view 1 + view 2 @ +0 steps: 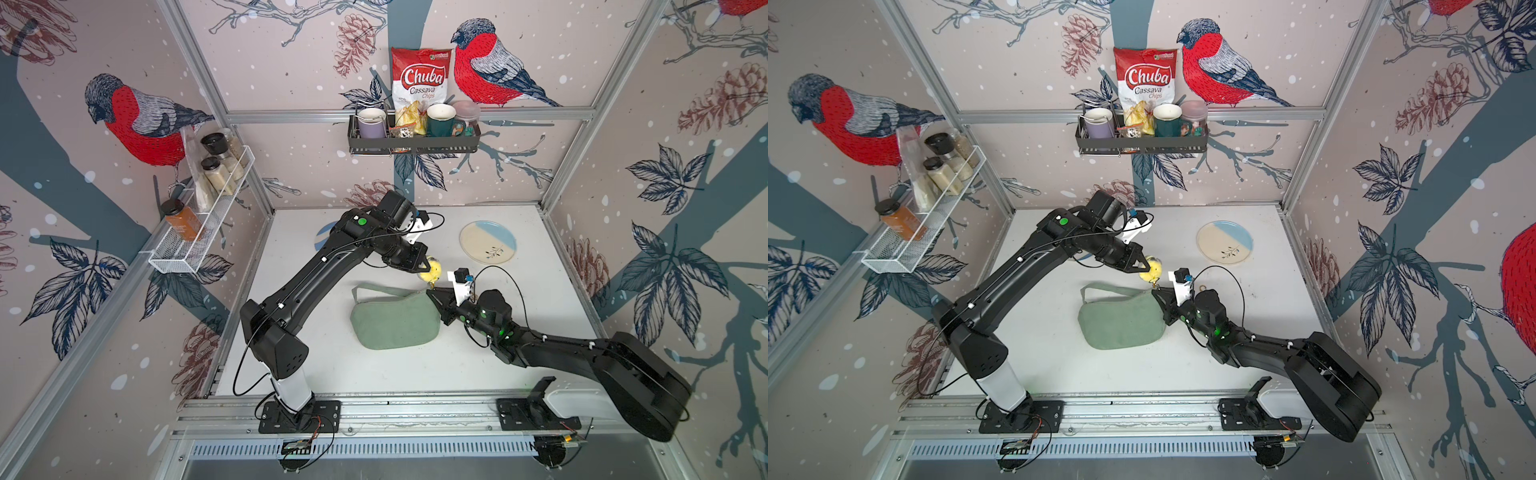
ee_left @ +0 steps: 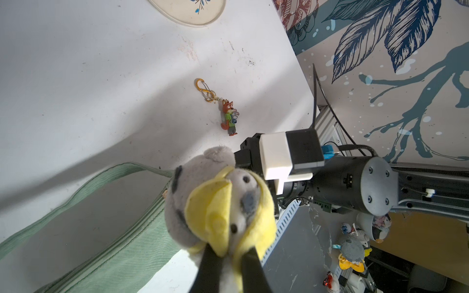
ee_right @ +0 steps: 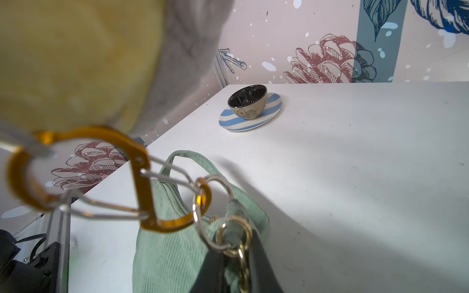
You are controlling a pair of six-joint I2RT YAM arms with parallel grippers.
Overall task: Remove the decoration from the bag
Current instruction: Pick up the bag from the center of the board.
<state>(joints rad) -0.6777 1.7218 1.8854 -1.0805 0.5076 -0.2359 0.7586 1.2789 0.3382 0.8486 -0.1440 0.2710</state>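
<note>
Right now we see the bag (image 1: 395, 322) held up by its right end over the middle of the white table (image 1: 374, 374), between our two arms. It is a sage-green crescent of soft ribbed fabric, with a short matching strap arching off its far edge. At its right end the strap loop carries a silver ring (image 3: 195, 215). Our right gripper (image 1: 433, 294) is clamped together on that end of the bag.

An orange carabiner (image 3: 142, 182) hooks through the silver ring. It leads up to the decoration (image 1: 432, 271), a grey and yellow plush bird raised just above the bag's right end. Our left gripper (image 2: 229, 266) is closed tight on the plush.

On the back wall a black wire shelf (image 1: 413, 143) holds, among other things:
- a lilac mug (image 1: 371, 122)
- a chips packet (image 1: 419, 83)
- a dark green mug (image 1: 441, 120)
- a lidded clear tub (image 1: 466, 112)

A white mesh rack (image 1: 199, 241) on the left wall holds spice jars (image 1: 216, 170).

At the table's far left a dark-glazed bowl (image 3: 247, 101) sits on a blue-striped plate (image 3: 275, 102). A cream and blue plate (image 1: 487, 242) lies at the far right. A fox keyring (image 2: 229, 116) lies on the table near the right arm.
</note>
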